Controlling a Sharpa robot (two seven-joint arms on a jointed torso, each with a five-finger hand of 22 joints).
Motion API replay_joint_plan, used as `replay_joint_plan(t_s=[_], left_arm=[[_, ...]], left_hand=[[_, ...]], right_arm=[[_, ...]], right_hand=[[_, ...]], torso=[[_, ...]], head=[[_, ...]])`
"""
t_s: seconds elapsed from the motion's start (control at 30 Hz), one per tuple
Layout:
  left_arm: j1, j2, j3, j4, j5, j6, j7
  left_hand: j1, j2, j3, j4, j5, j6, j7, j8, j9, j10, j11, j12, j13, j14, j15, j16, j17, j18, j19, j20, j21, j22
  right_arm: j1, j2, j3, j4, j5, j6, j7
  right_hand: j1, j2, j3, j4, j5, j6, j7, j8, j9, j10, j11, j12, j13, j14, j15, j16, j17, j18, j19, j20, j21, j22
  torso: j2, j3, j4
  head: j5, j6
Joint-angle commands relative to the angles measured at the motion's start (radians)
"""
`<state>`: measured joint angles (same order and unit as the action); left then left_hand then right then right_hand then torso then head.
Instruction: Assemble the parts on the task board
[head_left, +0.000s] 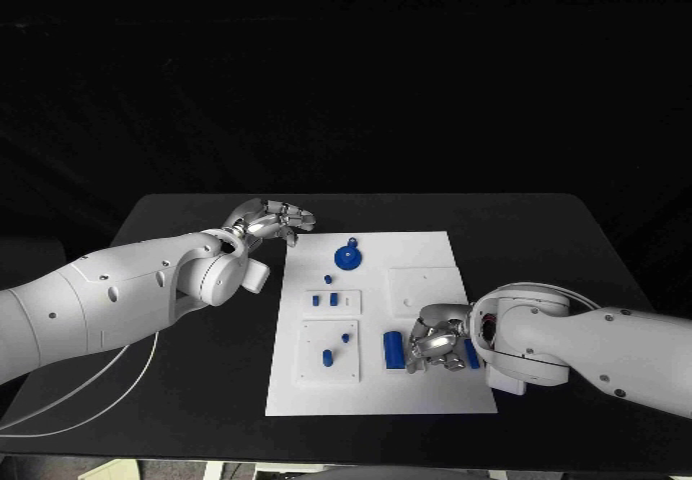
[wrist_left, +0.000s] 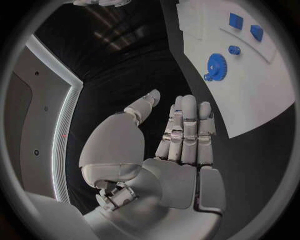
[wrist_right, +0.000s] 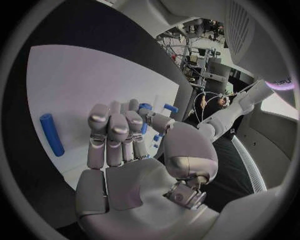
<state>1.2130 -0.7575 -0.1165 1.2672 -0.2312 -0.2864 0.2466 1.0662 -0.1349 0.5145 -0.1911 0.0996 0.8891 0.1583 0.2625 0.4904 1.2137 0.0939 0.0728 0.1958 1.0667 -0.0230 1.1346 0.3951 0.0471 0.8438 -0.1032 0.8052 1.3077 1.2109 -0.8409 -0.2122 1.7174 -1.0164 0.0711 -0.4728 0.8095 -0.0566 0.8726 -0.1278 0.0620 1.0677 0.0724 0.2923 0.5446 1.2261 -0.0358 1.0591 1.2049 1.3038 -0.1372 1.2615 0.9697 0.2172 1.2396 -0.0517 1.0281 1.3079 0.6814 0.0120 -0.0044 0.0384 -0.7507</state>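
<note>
The white task board lies mid-table. On it are a blue gear, a few small blue pieces and a blue cylinder. My right hand hovers well above the board's right side, just right of the cylinder. Its fingers are curled, and thumb and fingers hold nothing. My left hand hovers over the table off the board's far left corner, fingers straight, holding nothing. From the left wrist, the gear lies beyond the fingertips.
Raised white plates on the board: one at the near left with two blue pieces, a smaller one above it, a bare one on the right. A white cable loops under my left arm. Black table surrounds the board.
</note>
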Motion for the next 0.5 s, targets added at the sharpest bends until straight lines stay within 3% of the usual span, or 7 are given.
replay_joint_plan(t_s=[0.03, 0.17, 0.2, 0.27, 0.37, 0.5], left_arm=[[0.000, 0.000, 0.001, 0.002, 0.003, 0.014, 0.004], [0.000, 0.000, 0.001, 0.002, 0.003, 0.014, 0.003], [0.000, 0.000, 0.001, 0.001, 0.003, 0.014, 0.003], [0.000, 0.000, 0.001, 0.001, 0.003, 0.014, 0.003], [0.000, 0.000, 0.001, 0.000, 0.003, 0.014, 0.003], [0.000, 0.001, 0.001, -0.001, 0.003, 0.014, 0.003]], left_hand=[[-0.007, 0.001, -0.001, 0.005, -0.002, -0.003, 0.003, 0.003, -0.001, -0.003, 0.001, -0.003, -0.001, 0.001, 0.007, -0.004, 0.002, 0.020, 0.007, -0.012, -0.005, 0.003], [-0.007, 0.001, -0.001, 0.006, -0.002, -0.003, 0.004, 0.003, -0.001, -0.003, 0.001, -0.003, -0.001, 0.001, 0.007, -0.004, 0.002, 0.020, 0.007, -0.012, -0.005, 0.003], [-0.007, 0.001, -0.001, 0.006, -0.002, -0.003, 0.004, 0.003, -0.001, -0.003, 0.001, -0.003, -0.001, 0.001, 0.007, -0.004, 0.002, 0.020, 0.007, -0.012, -0.005, 0.003], [-0.007, 0.001, -0.001, 0.006, -0.002, -0.003, 0.004, 0.003, -0.001, -0.003, 0.001, -0.003, -0.001, 0.001, 0.007, -0.004, 0.002, 0.020, 0.007, -0.012, -0.006, 0.003], [-0.007, 0.001, -0.001, 0.006, -0.002, -0.003, 0.004, 0.003, -0.001, -0.003, 0.001, -0.003, -0.001, 0.001, 0.007, -0.004, 0.002, 0.020, 0.007, -0.012, -0.006, 0.003], [-0.007, 0.001, -0.001, 0.006, -0.002, -0.003, 0.004, 0.003, -0.001, -0.003, 0.001, -0.003, -0.001, 0.001, 0.007, -0.004, 0.002, 0.020, 0.007, -0.012, -0.006, 0.003]], right_arm=[[-0.002, -0.004, -0.001, 0.001, -0.011, 0.022, 0.011], [-0.002, -0.017, 0.000, 0.007, -0.022, 0.009, 0.019], [-0.002, -0.019, 0.000, 0.008, -0.022, 0.004, 0.021], [-0.002, -0.030, 0.000, 0.014, -0.022, -0.023, 0.033], [-0.001, -0.043, 0.003, 0.018, -0.022, -0.045, 0.049], [0.002, -0.060, 0.021, 0.019, -0.015, -0.075, 0.069]], right_hand=[[-0.016, -0.004, -0.009, -0.020, 0.019, 0.010, 0.005, -0.003, 0.002, 0.003, 0.002, -0.002, 0.001, 0.004, 0.001, -0.006, 0.001, 0.045, 0.003, 0.006, 0.004, 0.014], [-0.050, -0.028, -0.088, -0.065, 0.108, 0.008, 0.004, -0.001, 0.005, 0.003, 0.002, -0.003, 0.000, 0.006, 0.001, -0.006, 0.002, 0.045, 0.006, 0.006, 0.006, 0.012], [-0.051, -0.028, -0.096, -0.069, 0.113, 0.008, 0.005, -0.001, 0.005, 0.004, 0.002, -0.002, 0.001, 0.006, 0.000, -0.006, 0.001, 0.045, 0.006, 0.006, 0.006, 0.012], [-0.061, -0.055, -0.138, -0.087, 0.119, 0.006, 0.004, -0.001, 0.006, 0.002, 0.002, -0.005, -0.001, 0.006, 0.000, -0.006, 0.002, 0.045, 0.007, 0.005, 0.006, 0.011], [-0.058, -0.074, -0.176, -0.100, 0.130, -0.001, 0.006, -0.003, 0.008, -0.001, 0.003, -0.008, -0.003, 0.005, 0.000, -0.007, 0.001, 0.045, 0.008, 0.002, 0.004, 0.009], [-0.055, -0.090, -0.225, -0.109, 0.124, -0.023, 0.011, -0.012, 0.009, 0.001, 0.008, -0.003, 0.001, 0.005, 0.004, -0.007, 0.002, 0.045, 0.009, -0.003, 0.000, 0.006]], torso=[[0.000, 0.0002, -0.0005], [0.000, 0.0001, -0.0004], [0.000, 0.0002, -0.0002], [0.000, 0.0005, -0.0002], [0.000, 0.0006, -0.0006], [-0.001, 0.0002, -0.0009]], head=[[0.001, 0.001], [0.000, 0.001], [0.000, 0.001], [0.000, 0.002], [-0.001, 0.002], [-0.005, 0.007]])
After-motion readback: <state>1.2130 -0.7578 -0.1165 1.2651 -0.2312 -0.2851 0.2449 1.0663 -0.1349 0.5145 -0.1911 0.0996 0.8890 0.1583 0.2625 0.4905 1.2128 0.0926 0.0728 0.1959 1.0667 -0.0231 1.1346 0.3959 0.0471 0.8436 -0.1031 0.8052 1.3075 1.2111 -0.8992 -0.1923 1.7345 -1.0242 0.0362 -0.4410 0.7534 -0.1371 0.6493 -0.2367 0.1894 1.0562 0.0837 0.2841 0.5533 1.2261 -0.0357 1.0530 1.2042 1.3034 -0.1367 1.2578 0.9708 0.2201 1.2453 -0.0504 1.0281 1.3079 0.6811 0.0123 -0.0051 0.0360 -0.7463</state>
